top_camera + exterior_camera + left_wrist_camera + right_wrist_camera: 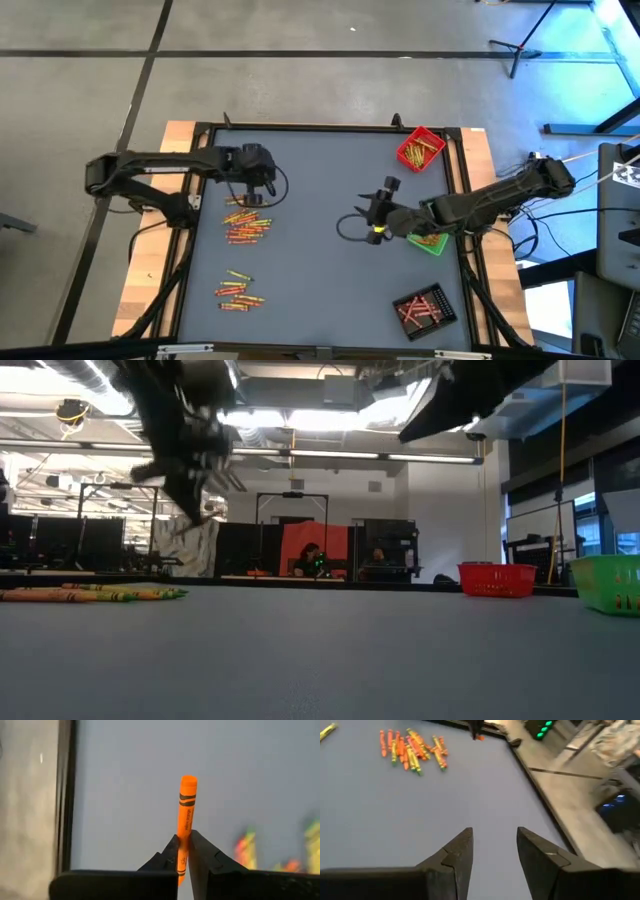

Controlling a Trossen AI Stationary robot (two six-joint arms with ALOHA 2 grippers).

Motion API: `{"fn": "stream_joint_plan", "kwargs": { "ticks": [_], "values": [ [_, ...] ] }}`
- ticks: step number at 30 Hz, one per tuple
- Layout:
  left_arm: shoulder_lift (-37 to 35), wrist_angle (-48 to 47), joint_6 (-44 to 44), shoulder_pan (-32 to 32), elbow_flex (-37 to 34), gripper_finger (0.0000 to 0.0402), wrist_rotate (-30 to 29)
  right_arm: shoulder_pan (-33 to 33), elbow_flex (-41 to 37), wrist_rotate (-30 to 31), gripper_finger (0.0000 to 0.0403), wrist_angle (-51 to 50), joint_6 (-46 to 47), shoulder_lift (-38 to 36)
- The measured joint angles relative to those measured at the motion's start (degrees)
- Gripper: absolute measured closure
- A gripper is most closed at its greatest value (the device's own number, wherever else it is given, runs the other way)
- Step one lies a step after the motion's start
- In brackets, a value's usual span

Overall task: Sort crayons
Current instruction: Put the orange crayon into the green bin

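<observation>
Fingers of the left gripper pinch an orange crayon — black-banded wrapper, flat tip, raised above the table by the crayon pile. Right gripper hovers mid-table — parted, holding nothing.

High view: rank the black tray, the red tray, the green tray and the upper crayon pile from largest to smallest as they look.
1. Black tray and upper crayon pile: footprints look alike, so no ranking between them.
2. Red tray: slightly smaller.
3. Green tray: shows smallest, but the right arm covers part of it, so its full size is unsure.
</observation>
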Motion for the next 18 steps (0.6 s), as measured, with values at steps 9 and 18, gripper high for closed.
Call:
{"fn": "stream_joint_plan", "kwargs": {
  "ticks": [9, 18],
  "values": [
    [-3.85, 21.25, -1.43, -9.01, -0.22, 0.0397, 11.74, 1.45, -0.04, 0.66, 0.0254, 0.45, 1.59, 0.84],
    [-0.28, 49.03, 3.75, -15.62, -7.34, 0.0396, 15.94, 0.09, -0.04, -2.89, 0.0253, 14.52, -6.42, 4.9]
  ]
}}
